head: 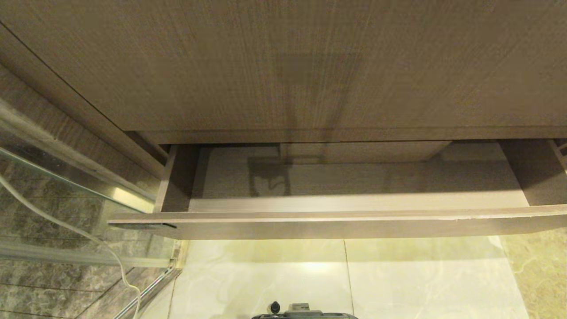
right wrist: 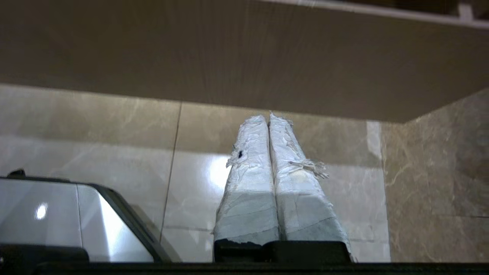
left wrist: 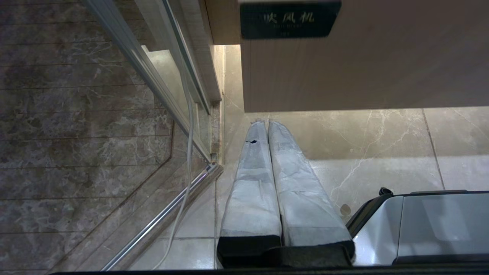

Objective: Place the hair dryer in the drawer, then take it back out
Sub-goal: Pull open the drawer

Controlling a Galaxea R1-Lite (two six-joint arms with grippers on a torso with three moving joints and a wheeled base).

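The drawer point(head: 310, 217) stands pulled out under the wood-grain vanity, and its light floor shows nothing lying in it. A small boxed notch point(head: 363, 153) sits at its back. The hair dryer is out of view in every frame. My left gripper point(left wrist: 266, 122) hangs shut over the floor tiles, below a wood panel with a black label point(left wrist: 290, 19); nothing is between its fingers. Likewise my right gripper point(right wrist: 268, 117) is shut and empty, pointing at the floor beneath a wood panel point(right wrist: 244, 53). Neither arm shows in the head view.
A glass shower door with a metal rail point(head: 146, 283) stands at the left, and a white cable point(head: 66, 226) trails along it. A marble wall point(right wrist: 439, 183) closes the right side. My base point(head: 303, 312) sits on pale floor tiles before the drawer.
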